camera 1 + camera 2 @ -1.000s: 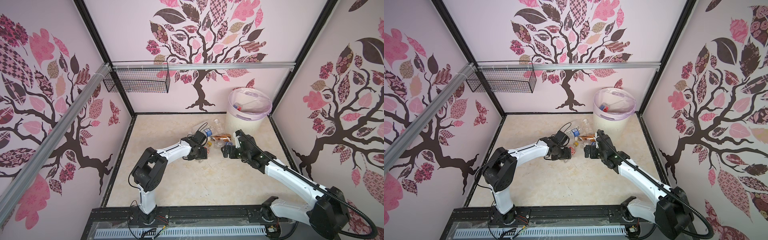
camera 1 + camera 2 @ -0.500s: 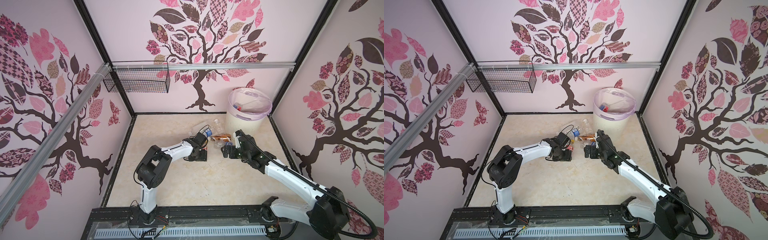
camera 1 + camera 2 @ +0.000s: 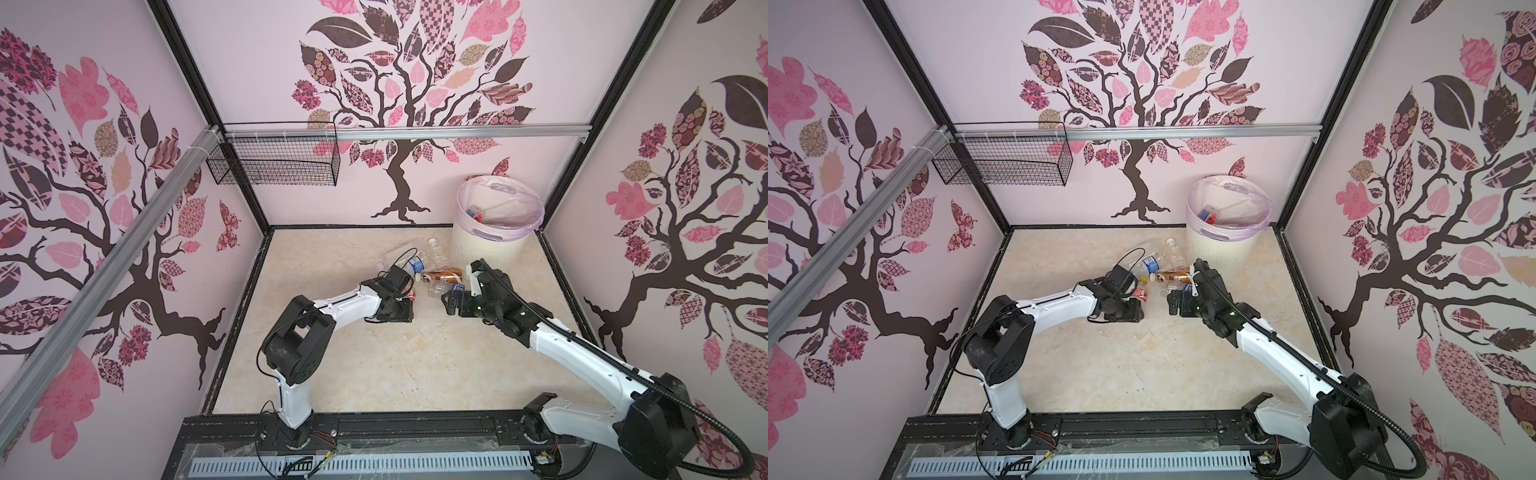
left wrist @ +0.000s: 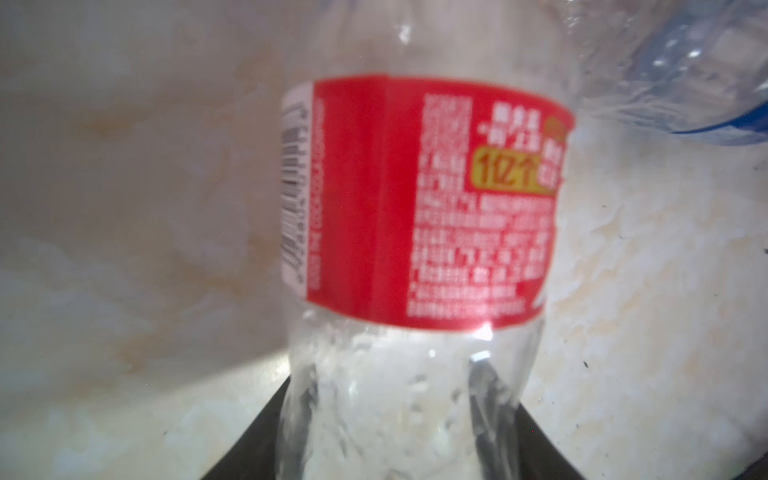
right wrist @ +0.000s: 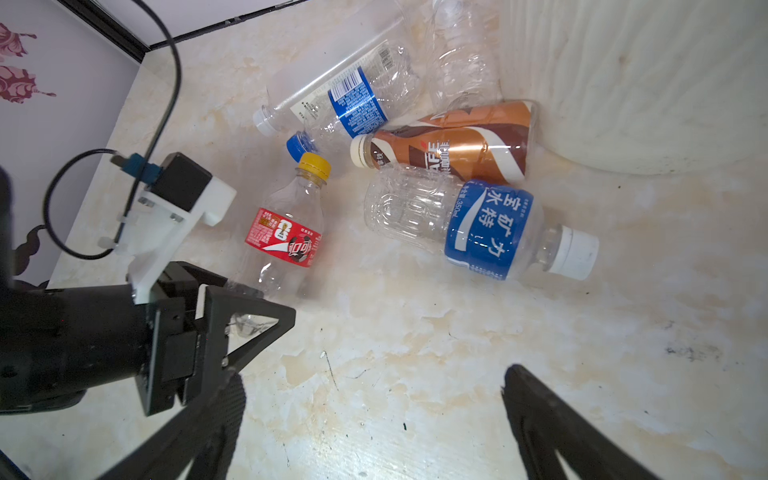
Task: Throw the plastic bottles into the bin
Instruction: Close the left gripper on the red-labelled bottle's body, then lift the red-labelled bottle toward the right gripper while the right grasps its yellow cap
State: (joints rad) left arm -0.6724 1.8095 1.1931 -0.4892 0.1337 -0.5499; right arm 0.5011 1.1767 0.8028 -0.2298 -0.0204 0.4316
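**Left pincer clasps the red bottle; right pincer gapes empty**

In both top views the left pincer sits low over the floor with the red-labelled bottle at its tips. The right pincer faces it, a little apart. The other plastic bottles lie just beyond both pincers, and the bin stands past them.

In the left wrist view the red-labelled bottle stretches away from the pincer. Its clear base is pinched between the black fingers.

In the right wrist view the right pincer stands wide, with only floor between its fingers. Ahead of it lie a white-capped bottle and a brown bottle, the brown one against the bin. The left pincer grips the red-labelled bottle's base, and the yellow cap points away from it.
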